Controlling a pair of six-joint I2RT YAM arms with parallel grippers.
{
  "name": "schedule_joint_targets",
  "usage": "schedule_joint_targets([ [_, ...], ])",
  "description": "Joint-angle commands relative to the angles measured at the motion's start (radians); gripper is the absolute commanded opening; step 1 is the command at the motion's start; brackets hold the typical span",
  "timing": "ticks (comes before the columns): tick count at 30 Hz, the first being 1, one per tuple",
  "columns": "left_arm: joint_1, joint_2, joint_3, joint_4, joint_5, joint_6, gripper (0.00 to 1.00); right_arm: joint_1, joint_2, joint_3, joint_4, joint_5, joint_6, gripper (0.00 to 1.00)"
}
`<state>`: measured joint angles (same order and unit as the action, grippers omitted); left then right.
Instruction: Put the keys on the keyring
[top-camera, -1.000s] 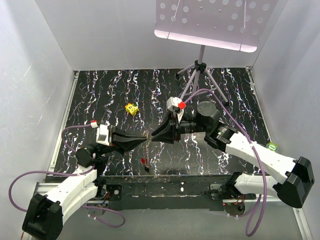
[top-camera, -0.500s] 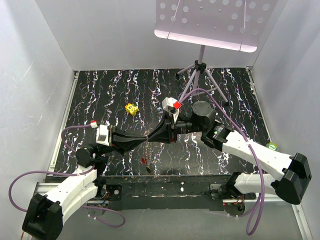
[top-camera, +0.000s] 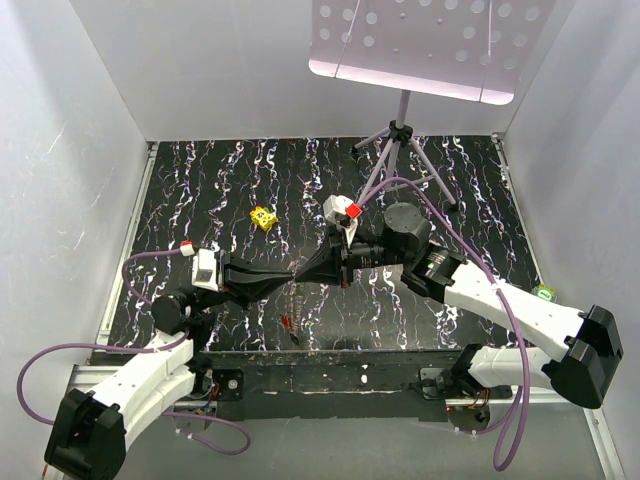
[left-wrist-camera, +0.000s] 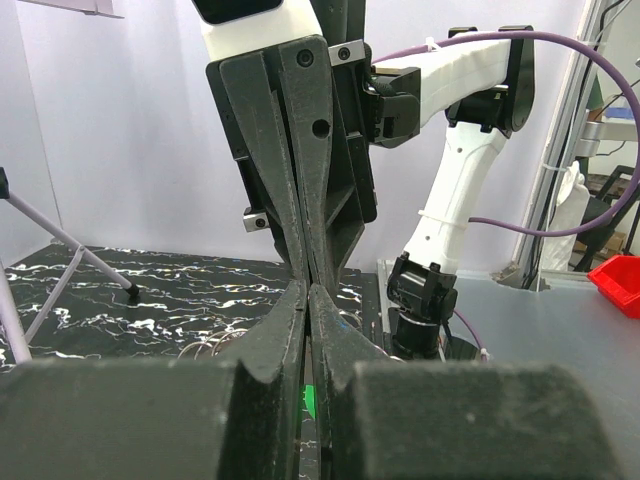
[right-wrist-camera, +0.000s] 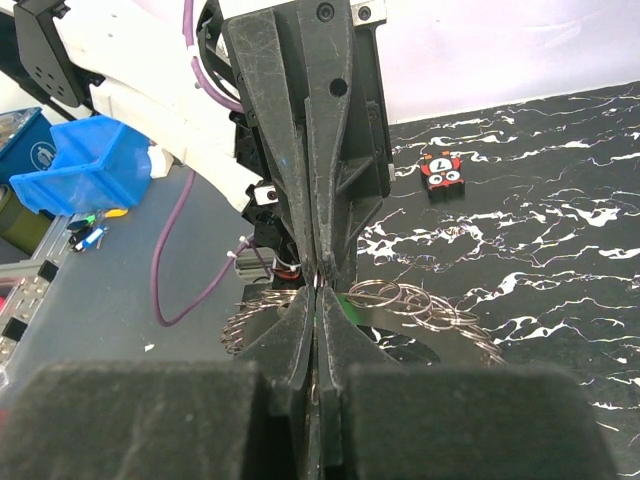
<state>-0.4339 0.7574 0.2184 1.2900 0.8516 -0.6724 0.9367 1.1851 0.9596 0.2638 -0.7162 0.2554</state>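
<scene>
Surface: a black surface with white veining (top-camera: 190, 190), closed in by white walls at its left, right and far edges.
Left claw: the black two-finger left claw (top-camera: 293, 273) hangs above the middle of the surface, pointing right. Its fingers are almost shut, with a narrow slit between them.
Right claw: the black two-finger right claw (top-camera: 304, 270) points left and meets the left one tip to tip. Its fingers are together, with only a hairline slit between them.
Held item: a small green piece (left-wrist-camera: 310, 400) shows in the slit of the left claw. Whether either claw clamps it cannot be told.
Keyring: the thin silvery wire keyring (right-wrist-camera: 402, 297), seen as several overlapping loops, hangs in the air at the meeting tips.
Red piece: a small red piece (top-camera: 288, 322) hangs in the air with the wire loops, in front of the claws. It is too small to make out its shape.
Yellow block: a small yellow block with dark spots (top-camera: 263, 217) sits left of centre, towards the far edge and apart from both claws.
Tripod: a grey tripod stand (top-camera: 400, 140) stands at the far right of the surface and carries a white perforated panel (top-camera: 420, 40).
</scene>
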Motion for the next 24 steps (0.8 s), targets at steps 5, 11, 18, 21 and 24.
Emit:
schedule_joint_targets([
  [5,0.006,-0.012,0.032,0.023,-0.04,0.013,0.0,0.014,0.005,0.039,0.029,0.014,-0.018,0.01],
  [11,0.006,-0.052,0.032,-0.066,-0.039,0.016,0.11,0.004,0.004,0.08,-0.057,0.032,-0.067,0.01],
  [18,0.006,-0.154,0.076,-0.366,-0.023,0.106,0.52,-0.018,-0.018,0.105,-0.208,0.023,-0.175,0.01],
  [21,0.006,-0.214,0.157,-0.654,-0.01,0.239,0.63,-0.024,-0.035,0.126,-0.262,0.014,-0.237,0.01],
  [24,0.006,-0.219,0.271,-0.952,0.045,0.411,0.68,-0.032,-0.038,0.186,-0.463,-0.023,-0.424,0.01],
])
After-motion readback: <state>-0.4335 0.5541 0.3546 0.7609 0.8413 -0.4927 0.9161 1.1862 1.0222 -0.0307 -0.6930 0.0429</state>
